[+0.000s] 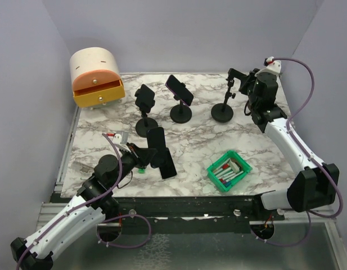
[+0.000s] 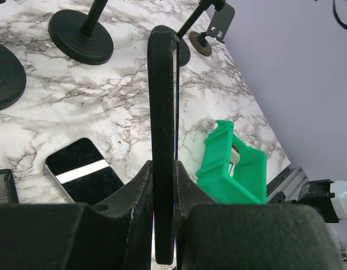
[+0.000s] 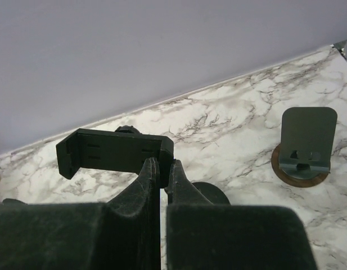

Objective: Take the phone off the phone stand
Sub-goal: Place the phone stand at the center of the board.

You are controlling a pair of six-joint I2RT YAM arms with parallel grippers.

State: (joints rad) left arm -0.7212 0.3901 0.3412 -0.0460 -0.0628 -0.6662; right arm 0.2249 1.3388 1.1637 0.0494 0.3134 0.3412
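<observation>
My left gripper [image 1: 146,153] is shut on a black phone [image 2: 163,112], held edge-up above the marble table; it also shows in the top view [image 1: 156,142]. A second phone [image 2: 83,169] lies flat, screen up, just beside it [image 1: 169,167]. My right gripper [image 3: 163,166] is shut on the right end of the empty black clamp [image 3: 111,154] of the right phone stand [image 1: 222,112]. The middle stand [image 1: 180,113] holds a tilted phone [image 1: 179,89]. The left stand [image 1: 145,125] carries a dark slab [image 1: 144,97] in its clamp.
A green bin [image 1: 228,170] with markers sits at the front right, and in the left wrist view [image 2: 232,169]. An orange-drawer box [image 1: 96,79] stands at the back left. A small grey holder on a brown disc [image 3: 305,146] stands near the right stand.
</observation>
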